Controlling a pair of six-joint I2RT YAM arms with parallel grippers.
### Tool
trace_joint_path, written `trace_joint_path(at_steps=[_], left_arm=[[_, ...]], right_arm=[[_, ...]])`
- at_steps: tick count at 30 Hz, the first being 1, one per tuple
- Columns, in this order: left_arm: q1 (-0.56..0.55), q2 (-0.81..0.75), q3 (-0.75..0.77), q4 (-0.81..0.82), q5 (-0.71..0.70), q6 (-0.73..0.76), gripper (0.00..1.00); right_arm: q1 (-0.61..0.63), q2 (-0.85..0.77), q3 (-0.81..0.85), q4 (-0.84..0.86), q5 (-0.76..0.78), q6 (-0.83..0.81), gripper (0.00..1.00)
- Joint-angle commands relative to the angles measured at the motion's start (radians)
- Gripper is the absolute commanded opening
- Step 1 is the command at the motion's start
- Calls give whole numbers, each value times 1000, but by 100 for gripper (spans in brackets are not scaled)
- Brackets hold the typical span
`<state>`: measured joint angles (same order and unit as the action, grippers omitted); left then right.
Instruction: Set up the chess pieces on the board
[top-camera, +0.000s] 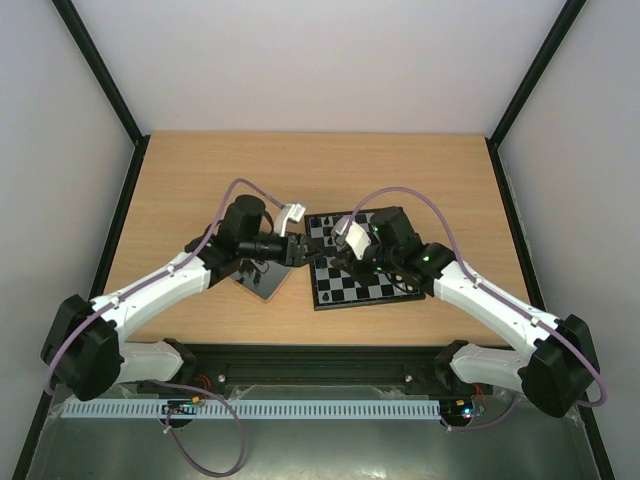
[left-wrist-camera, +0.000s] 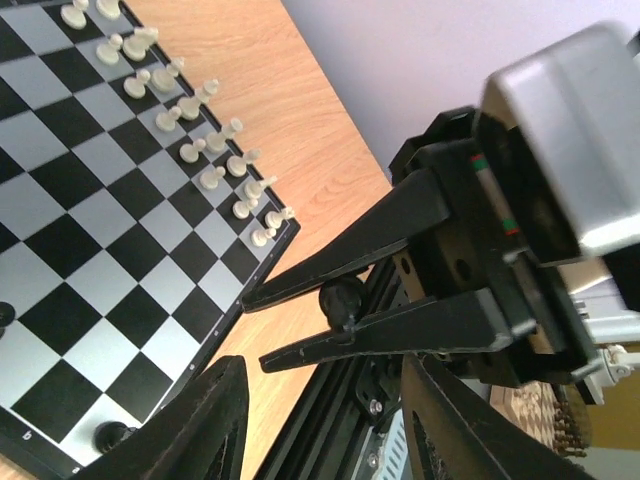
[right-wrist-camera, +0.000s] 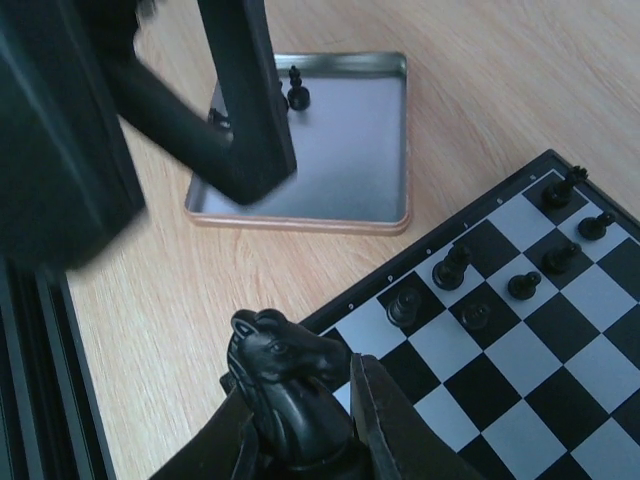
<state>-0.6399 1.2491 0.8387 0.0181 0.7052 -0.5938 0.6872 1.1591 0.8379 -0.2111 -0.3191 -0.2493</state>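
The black knight (right-wrist-camera: 285, 380) is a smooth, shiny little horse head with a round base. It stands up straight, pinched tight between the two dark fingers of the right end effector (right-wrist-camera: 300, 410), which is closed on it. The knight is held right by the corner of the board (right-wrist-camera: 500, 340), at the edge where the board meets the table (right-wrist-camera: 480, 90). The board is flat and square, with black and pale grey squares and a thin black rim. A few small black pieces (right-wrist-camera: 452, 265) stand on the squares just past the knight. On the far side of the board, the white pieces (left-wrist-camera: 215, 140) stand in two neat rows. The left end effector (left-wrist-camera: 322, 400) is open, its two dark fingers are apart and nothing is between them. It hangs near the tray (right-wrist-camera: 350, 150), which sits on the wooden table just beside the board. The tray is square, grey and shiny, with a low rim and round corners. At least one small black piece (right-wrist-camera: 298, 95) stands in it near the far edge.
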Motion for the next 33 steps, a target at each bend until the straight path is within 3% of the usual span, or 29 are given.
trace_joint_path(at_steps=[1,23,25,30,33], left_arm=[[-29,47,31,74,12,-35,42],[-61,153,81,94,48,-55,5],[-60,154,92,66,22,-36,3],[-21,158,182,-130,-116,63,2],[-4,181,262,-278,-249,146,2]], right_arm=[[-3,-12,-18,60,-13,43,12],[-3,-45,-49,62,0,18,14],[-3,-47,-52,61,4,17,22],[-12,-58,-58,59,56,42,61],[-46,-68,-63,73,81,74,73]])
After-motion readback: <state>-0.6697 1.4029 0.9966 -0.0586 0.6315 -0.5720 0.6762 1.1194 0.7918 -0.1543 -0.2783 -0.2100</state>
